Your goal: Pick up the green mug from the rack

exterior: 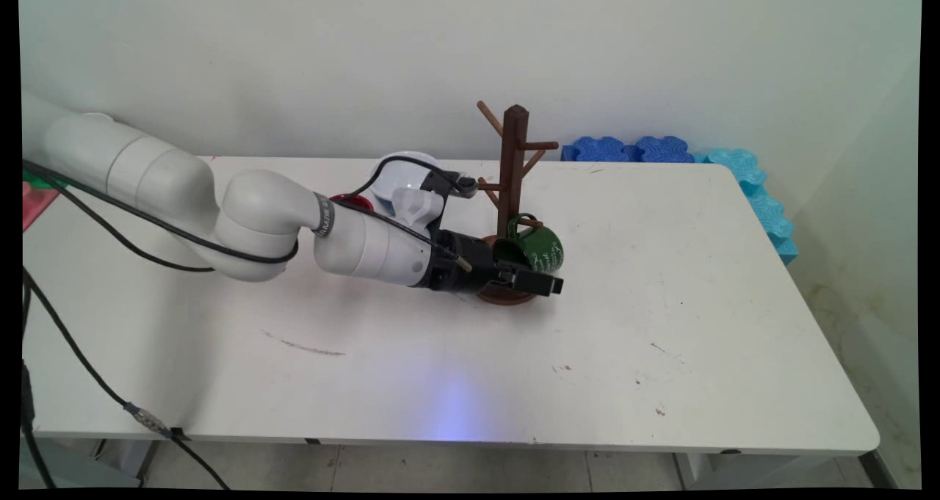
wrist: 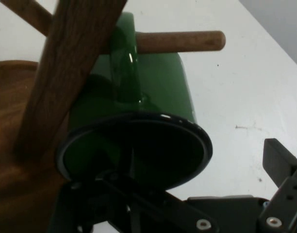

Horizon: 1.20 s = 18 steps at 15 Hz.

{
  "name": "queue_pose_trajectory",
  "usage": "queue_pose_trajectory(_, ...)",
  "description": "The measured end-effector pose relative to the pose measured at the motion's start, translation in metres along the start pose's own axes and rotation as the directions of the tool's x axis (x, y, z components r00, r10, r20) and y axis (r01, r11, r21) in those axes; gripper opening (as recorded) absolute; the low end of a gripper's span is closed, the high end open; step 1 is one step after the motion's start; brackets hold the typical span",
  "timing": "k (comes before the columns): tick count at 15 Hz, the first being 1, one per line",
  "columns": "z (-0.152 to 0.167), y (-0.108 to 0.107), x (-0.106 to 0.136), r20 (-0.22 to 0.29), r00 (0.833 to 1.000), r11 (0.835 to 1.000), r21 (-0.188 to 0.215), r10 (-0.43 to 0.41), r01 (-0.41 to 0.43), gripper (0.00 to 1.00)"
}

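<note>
Claw (exterior: 530, 276): fingers are standing spread around the green mug's rim (wrist: 134, 150).
Mug (exterior: 534, 247): hanging by its handle on the wooden rack's peg (wrist: 180, 41).
Handling: likely rigid, glossy, slippery; the rim looks the best place to take hold.

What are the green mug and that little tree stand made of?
The mug looks like enamelled metal or glazed ceramic: glossy green with sharp highlights and a thin dark rim. The stand looks like dark stained wood, with visible grain and matte round pegs.

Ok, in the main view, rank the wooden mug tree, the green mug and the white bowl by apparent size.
1. wooden mug tree, clearly largest.
2 and 3. green mug and white bowl look alike; the arm partly hides the bowl and it sits farther back, so I won't rank them.
</note>
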Motion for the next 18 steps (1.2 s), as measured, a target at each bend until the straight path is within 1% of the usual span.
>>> queue_pose_trajectory(9,0.0050,0.0026,0.0014,-0.030,0.996,0.996,0.000,-0.089,0.089,1.00)
queue_pose_trajectory(15,0.0075,0.0036,0.0011,-0.041,0.991,0.992,-0.001,-0.129,0.129,1.00)
queue_pose_trajectory(16,0.0079,0.0037,0.0011,-0.042,0.990,0.991,-0.002,-0.134,0.134,0.00)
queue_pose_trajectory(18,0.0084,0.0035,0.0013,-0.045,0.989,0.990,-0.003,-0.140,0.140,0.00)
